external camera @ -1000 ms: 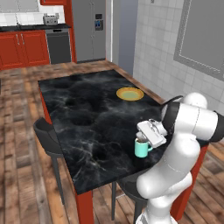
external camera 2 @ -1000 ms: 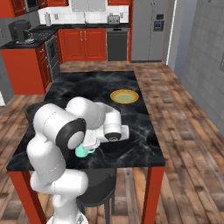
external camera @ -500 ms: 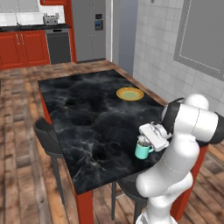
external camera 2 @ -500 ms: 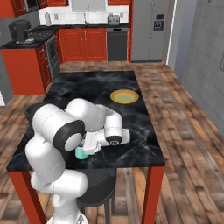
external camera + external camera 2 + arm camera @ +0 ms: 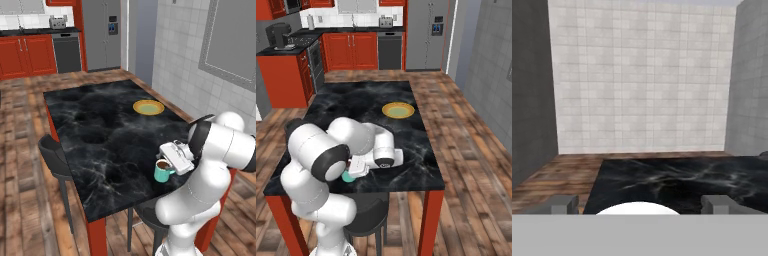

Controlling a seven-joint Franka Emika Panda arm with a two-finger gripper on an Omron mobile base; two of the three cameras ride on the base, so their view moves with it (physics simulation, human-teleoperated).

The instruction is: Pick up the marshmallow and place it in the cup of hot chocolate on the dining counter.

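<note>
The cup of hot chocolate (image 5: 161, 171), a small teal mug with dark brown liquid, stands near the front right edge of the dining counter (image 5: 100, 125). My gripper (image 5: 169, 161) hovers just above it and to its right. From the right base view the mug (image 5: 347, 177) peeks out from under my hand (image 5: 358, 166). In the hand view the gripper (image 5: 638, 204) is open, its fingertips (image 5: 559, 204) set wide apart. A white rounded shape (image 5: 637, 207) sits low between them. I cannot tell whether it is the marshmallow or the mug's rim.
A flat yellow plate (image 5: 148, 107) lies on the far right part of the counter (image 5: 356, 102). Dark stools (image 5: 55, 155) stand along the counter's left and front sides. Red cabinets and a grey fridge line the back wall; a tiled wall runs along the right.
The gripper has gone from shut to open. The hand has sunk slightly over the mug. The mug has moved slightly toward the counter's front edge; the plate has not moved.
</note>
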